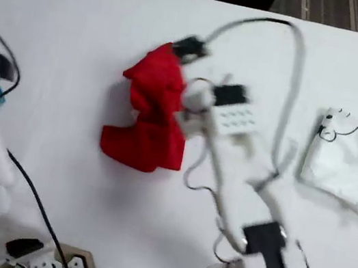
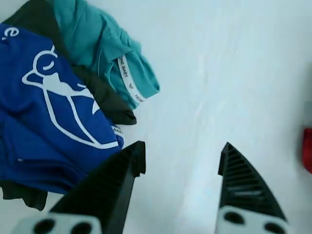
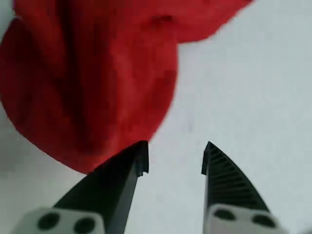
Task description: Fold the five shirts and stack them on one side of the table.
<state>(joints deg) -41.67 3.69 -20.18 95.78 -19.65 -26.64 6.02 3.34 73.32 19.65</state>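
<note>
Red shirt (image 3: 92, 73) beside my spread right gripper (image 3: 174, 151); spread left gripper (image 2: 183, 151) near blue shirt (image 2: 44, 117), teal shirt (image 2: 92, 39), perhaps a black shirt (image 2: 105, 100).

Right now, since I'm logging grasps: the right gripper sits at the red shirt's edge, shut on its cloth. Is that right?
Not quite. The right gripper does sit at the edge of the red shirt, but it is open, not shut on cloth. The right wrist view shows its jaws apart with bare table between them.
</note>
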